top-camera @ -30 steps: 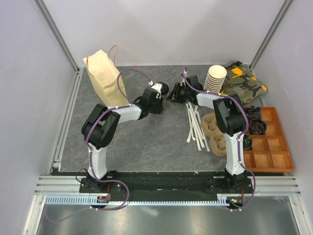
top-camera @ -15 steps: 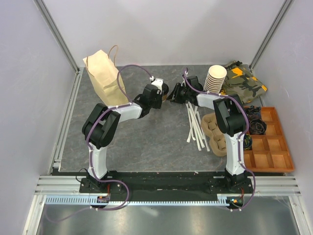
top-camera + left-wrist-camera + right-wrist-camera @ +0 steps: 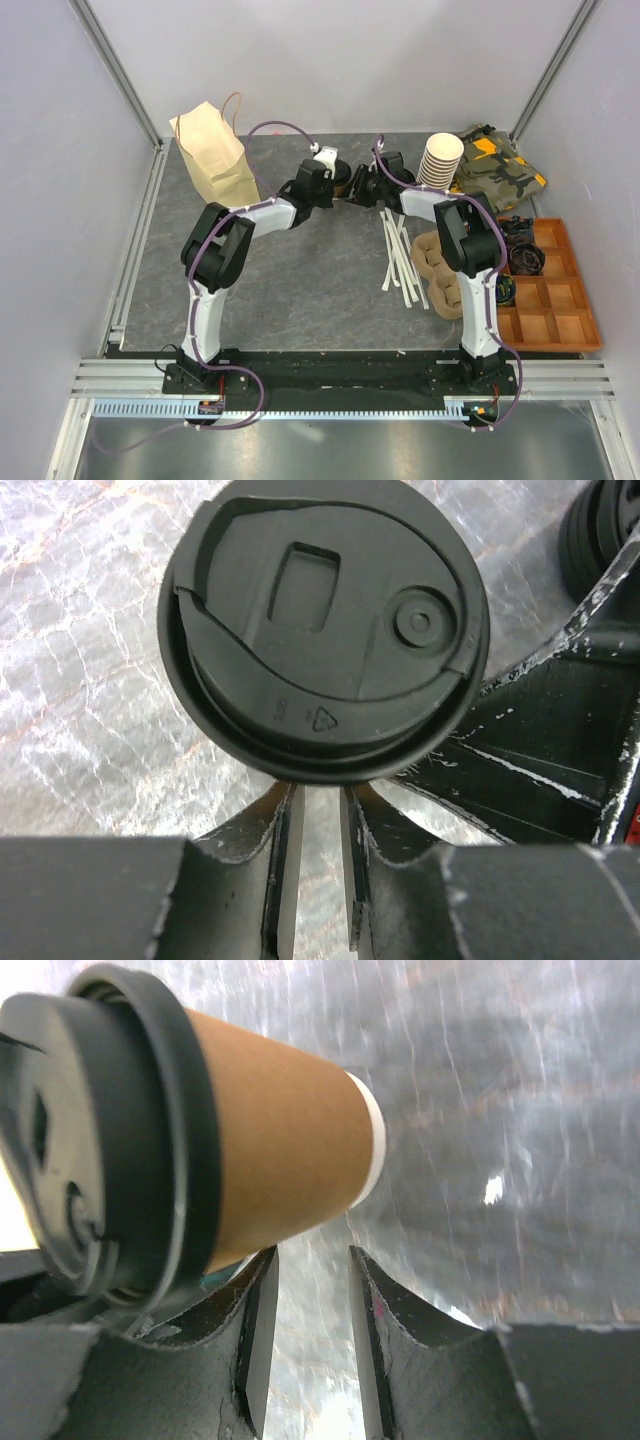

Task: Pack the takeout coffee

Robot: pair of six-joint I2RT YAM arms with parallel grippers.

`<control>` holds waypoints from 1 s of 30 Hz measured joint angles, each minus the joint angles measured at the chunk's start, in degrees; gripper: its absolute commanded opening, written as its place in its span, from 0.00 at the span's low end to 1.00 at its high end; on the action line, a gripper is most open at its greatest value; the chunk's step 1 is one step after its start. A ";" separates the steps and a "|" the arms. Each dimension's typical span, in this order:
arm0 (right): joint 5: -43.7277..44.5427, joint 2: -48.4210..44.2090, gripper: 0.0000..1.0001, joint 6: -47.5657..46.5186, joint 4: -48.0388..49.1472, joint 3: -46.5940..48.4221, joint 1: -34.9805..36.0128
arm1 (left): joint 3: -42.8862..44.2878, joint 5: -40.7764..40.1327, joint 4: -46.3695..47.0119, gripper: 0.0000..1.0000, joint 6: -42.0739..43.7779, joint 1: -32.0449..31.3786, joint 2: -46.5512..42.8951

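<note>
The takeout coffee [image 3: 342, 178], a brown paper cup with a black lid, stands at the back middle of the table between my two grippers. In the left wrist view I look straight down on its lid [image 3: 322, 630]. My left gripper [image 3: 318, 785] is nearly shut with nothing between its fingers, and its tips are tucked under the lid's rim; in the top view the left gripper [image 3: 326, 182] is just left of the cup. My right gripper [image 3: 310, 1255] is part open and empty. The cup [image 3: 270, 1130] lies just beyond its left finger. In the top view the right gripper [image 3: 362, 186] is just right of the cup.
A paper bag [image 3: 210, 155] stands at the back left. A tall stack of lidless cups [image 3: 440, 160] and a camouflage cloth [image 3: 500, 165] are at the back right. White strips [image 3: 400, 255], a cardboard cup carrier [image 3: 440, 265] and an orange tray [image 3: 560, 300] lie on the right.
My left arm has swung toward the back, bringing its gripper up against the cup. The right gripper has barely moved.
</note>
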 measured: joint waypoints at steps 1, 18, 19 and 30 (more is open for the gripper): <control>0.26 0.37 0.42 0.22 0.09 0.79 0.00 | 0.83 0.24 -0.42 0.27 -0.04 0.20 0.50; 3.93 6.03 0.45 1.46 1.77 8.81 0.00 | 8.44 7.54 -4.74 0.54 -1.18 2.51 3.98; 3.50 6.01 0.45 1.05 1.77 8.90 -0.02 | 7.23 8.20 -4.42 0.56 -1.03 2.51 3.39; -2.14 -7.04 0.57 -7.15 -5.01 4.13 0.00 | -10.93 18.10 -8.92 0.70 1.31 2.38 -25.55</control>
